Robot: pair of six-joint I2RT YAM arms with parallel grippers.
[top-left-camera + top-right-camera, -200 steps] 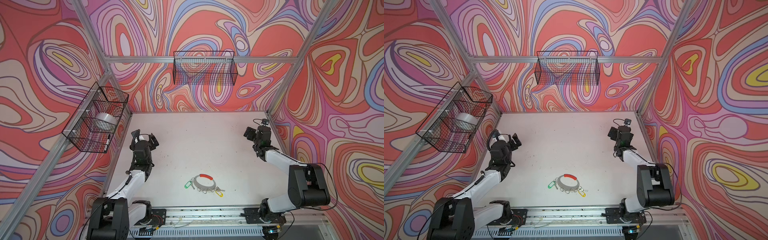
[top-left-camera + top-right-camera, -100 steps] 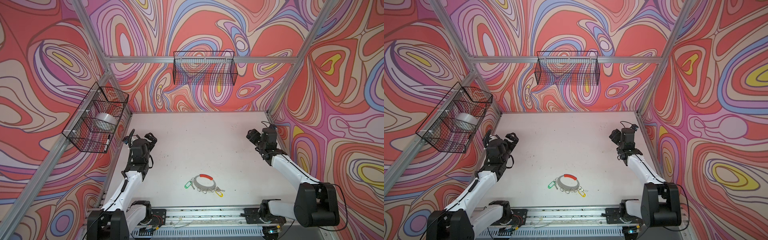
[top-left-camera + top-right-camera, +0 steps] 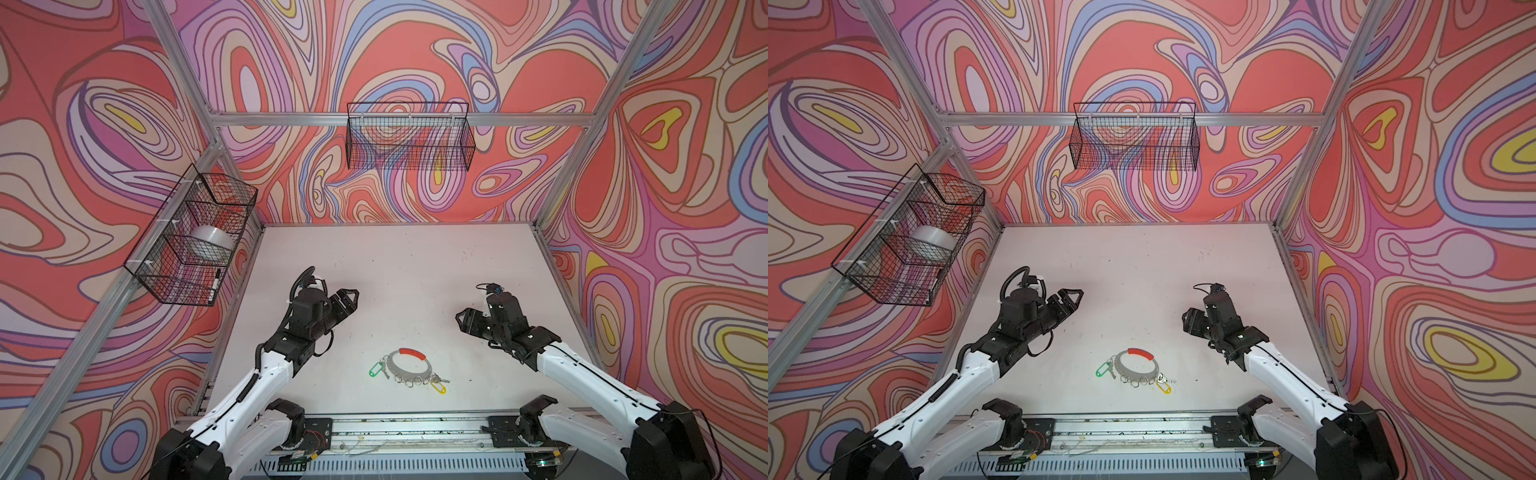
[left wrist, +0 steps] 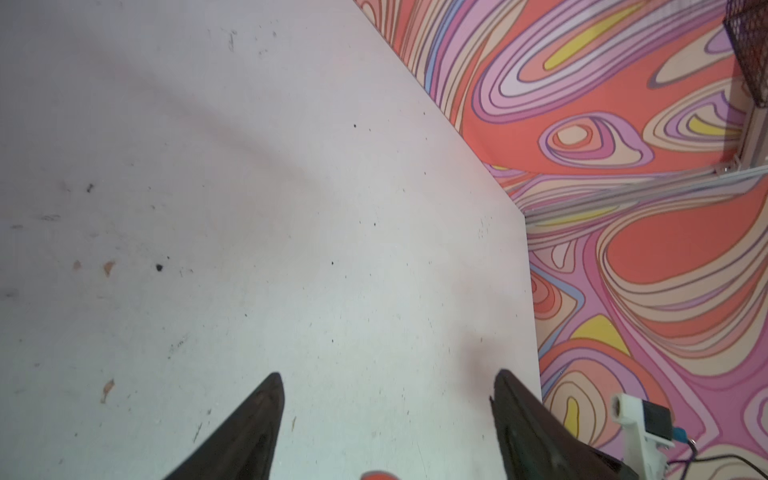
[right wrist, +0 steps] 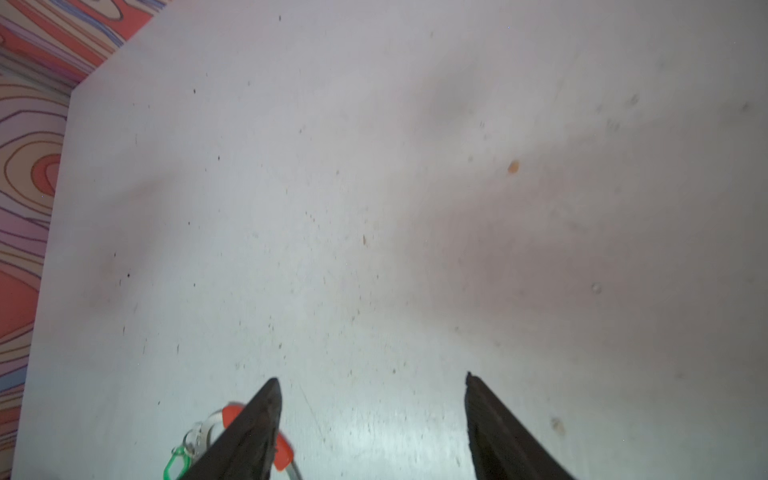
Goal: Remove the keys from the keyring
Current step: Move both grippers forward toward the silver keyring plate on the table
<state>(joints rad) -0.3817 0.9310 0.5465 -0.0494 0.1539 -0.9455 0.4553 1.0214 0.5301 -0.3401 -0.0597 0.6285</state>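
The keys lie on the white desk (image 3: 395, 270) near its front edge, both joined to the keyring (image 3: 392, 369), a large flat grey ring with a red curved segment (image 3: 411, 353) on its far side. The small silver metal key with a green plastic tag (image 3: 376, 369) sits at the keyring's left side, touching it; the small silver metal key with a yellow plastic tag (image 3: 439, 387) sits at its front right, just beside a row of small empty silver split rings (image 3: 409, 380). Both top views show the keyring (image 3: 1120, 368) flat on the desk.

The left gripper (image 3: 348, 300) hovers to the left and farther back, well apart from the keyring; in its wrist view the left gripper (image 4: 386, 374) has its jaws spread with only bare desk between them. The right gripper (image 3: 461, 321) hovers to the right, likewise apart from the keyring. In its wrist view the right gripper (image 5: 370, 377) is also spread and holds nothing; the red curved segment (image 5: 230, 413) peeks out beside one finger.

A black wire basket (image 3: 232, 195) hangs on the left wall; another black wire basket (image 3: 409, 141) hangs on the back wall.
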